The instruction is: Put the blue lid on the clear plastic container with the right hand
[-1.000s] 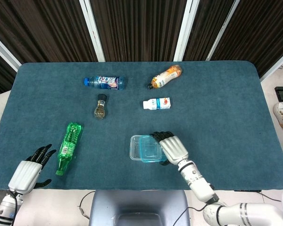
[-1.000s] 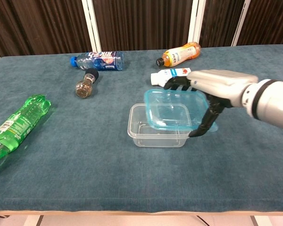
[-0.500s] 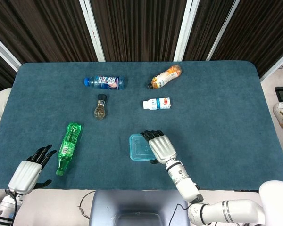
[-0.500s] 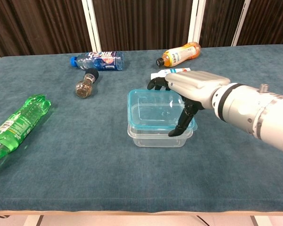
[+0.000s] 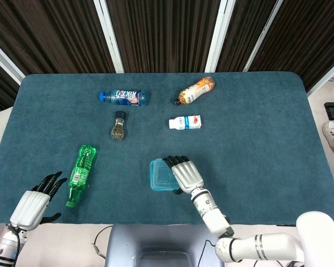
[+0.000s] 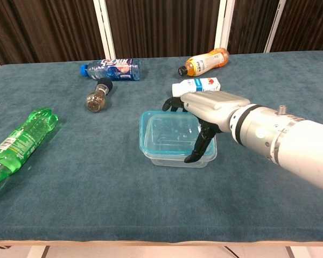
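The blue lid (image 6: pixel 168 132) lies on top of the clear plastic container (image 6: pixel 178 159) in the chest view, sitting a little left of the container's right wall. My right hand (image 6: pixel 209 109) is over the lid's right side, fingers reaching past its far edge and thumb down at its near right edge, gripping it. From the head camera the lid (image 5: pixel 159 175) hides the container, with the right hand (image 5: pixel 185 173) on its right. My left hand (image 5: pixel 35 201) rests at the table's front left, fingers apart and holding nothing.
A green bottle (image 5: pixel 80 172) lies near the left hand. Further back lie a small dark-capped jar (image 5: pixel 118 126), a blue-labelled water bottle (image 5: pixel 123 97), a small white bottle (image 5: pixel 185 122) and an orange bottle (image 5: pixel 196 90).
The right hand has carried the blue lid left and down from above the container's right side until it sits on the container. The left hand has not moved.
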You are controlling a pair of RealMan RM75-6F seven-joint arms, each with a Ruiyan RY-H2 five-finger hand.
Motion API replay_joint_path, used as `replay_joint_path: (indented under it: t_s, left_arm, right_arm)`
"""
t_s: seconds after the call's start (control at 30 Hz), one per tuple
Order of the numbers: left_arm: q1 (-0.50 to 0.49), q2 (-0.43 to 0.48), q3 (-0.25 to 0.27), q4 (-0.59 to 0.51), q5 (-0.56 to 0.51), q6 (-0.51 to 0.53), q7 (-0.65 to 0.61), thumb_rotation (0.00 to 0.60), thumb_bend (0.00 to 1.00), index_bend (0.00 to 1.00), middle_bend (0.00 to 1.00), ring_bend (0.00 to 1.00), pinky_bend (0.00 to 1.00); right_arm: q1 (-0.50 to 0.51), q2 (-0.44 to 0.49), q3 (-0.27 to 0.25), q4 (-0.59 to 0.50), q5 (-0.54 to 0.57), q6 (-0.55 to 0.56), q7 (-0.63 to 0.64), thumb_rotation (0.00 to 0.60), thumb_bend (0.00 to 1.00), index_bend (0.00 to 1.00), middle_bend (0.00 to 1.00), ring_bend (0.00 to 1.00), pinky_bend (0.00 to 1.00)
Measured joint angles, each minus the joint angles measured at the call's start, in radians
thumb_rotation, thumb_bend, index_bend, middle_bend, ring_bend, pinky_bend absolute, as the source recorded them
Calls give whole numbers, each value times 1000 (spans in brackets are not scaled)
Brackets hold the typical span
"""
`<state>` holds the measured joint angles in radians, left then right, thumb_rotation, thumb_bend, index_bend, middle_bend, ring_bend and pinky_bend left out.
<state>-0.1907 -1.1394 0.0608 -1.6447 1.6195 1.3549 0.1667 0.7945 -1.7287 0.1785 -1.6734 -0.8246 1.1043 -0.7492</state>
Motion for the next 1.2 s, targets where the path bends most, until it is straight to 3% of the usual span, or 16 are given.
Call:
replay_joint_path:
  t_s: [0.37,0.63,0.9,1.2]
  left_arm:
    - [0,0,1,-1,0,-2,2,600,307,153,52,102,437]
    - [-2,0,2,-1,3,-4,2,600,307,154,54,106,438]
    - [-3,3,4,-1,7,-6,-8,600,307,158,55,113,440]
    - [-5,3,4,0,6,-9,-9,600,307,161,56,119,440]
  right_arm:
    - [1,7,-7,11,1,-1,23,600,356,102,171,184,377]
    - [-2,12,-10,19,0,-3,42,600,356,33,77,97,313]
    - [-2,21,-15,15,5,-5,46,600,355,0,1,2,208]
    - [0,39,-18,-3,15,-1,40,600,330,0,0,0,83]
